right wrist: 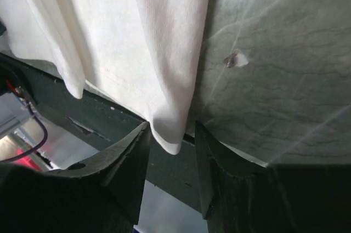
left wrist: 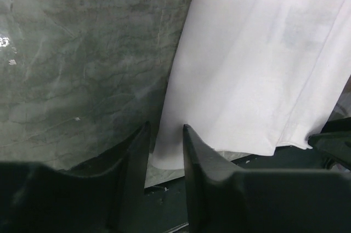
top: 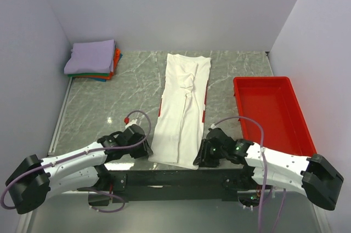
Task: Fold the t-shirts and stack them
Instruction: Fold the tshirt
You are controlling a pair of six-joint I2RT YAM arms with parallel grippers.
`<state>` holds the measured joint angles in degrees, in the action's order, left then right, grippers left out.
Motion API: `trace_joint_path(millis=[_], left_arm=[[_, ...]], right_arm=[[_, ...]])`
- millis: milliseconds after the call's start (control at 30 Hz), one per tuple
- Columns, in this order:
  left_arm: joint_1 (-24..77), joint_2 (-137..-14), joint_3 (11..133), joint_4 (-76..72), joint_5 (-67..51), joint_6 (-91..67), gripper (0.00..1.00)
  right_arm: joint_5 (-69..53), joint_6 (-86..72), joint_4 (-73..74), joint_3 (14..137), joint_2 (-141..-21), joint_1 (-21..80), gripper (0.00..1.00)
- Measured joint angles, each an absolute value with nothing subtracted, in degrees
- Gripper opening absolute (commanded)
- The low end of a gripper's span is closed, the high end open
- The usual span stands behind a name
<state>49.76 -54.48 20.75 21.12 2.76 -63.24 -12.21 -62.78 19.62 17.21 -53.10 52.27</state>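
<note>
Grey marbled table (top: 98, 112), white walls on three sides.

Top view: the white t-shirt (top: 184, 107) lies as a narrow strip. Its long axis runs straight away from the arms and its near hem is at the table's near edge. The left fingers (top: 143, 137) are at the near left corner and the right fingers (top: 204, 154) at the near right, each arm nearest its own corner. A folded stack (top: 92, 57) sits far left and a red tray (top: 269, 109) to the right. The print is hidden apart from red slivers at the strip's edges.

Left wrist: fingers (left wrist: 193, 159) parted, and the hem corner (left wrist: 164, 159) lies between them. I can't make out any touch.

Right wrist: fingers (right wrist: 131, 162) parted. The corner (right wrist: 170, 134) droops over the table edge into the gap, so the cloth is straight ahead. Pinching both corners looks to be the next step.
</note>
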Motion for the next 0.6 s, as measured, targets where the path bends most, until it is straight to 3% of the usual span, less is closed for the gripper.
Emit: trace_joint_path(millis=[67,167,267,600], left_arm=[[49.8,-54.7,20.6,20.9,2.6,-63.2,0.22],[49.9,-55.1,20.6,20.7,1.9,-63.0,0.14],[49.9,-55.1,20.6,20.4,1.1,-62.7,0.01],[50.3,-49.5,19.9,21.3,-3.3,-62.8,0.01]], right_arm=[[-13.5,-63.5,18.2,16.8,-53.9,52.6,0.39],[-15.8,-64.0,16.8,16.4,-55.7,53.1,0.17],[-17.0,-63.8,17.0,16.4,-57.3,53.1,0.05],[-14.3,-56.1,34.0,19.2,-47.4,50.3,0.0]])
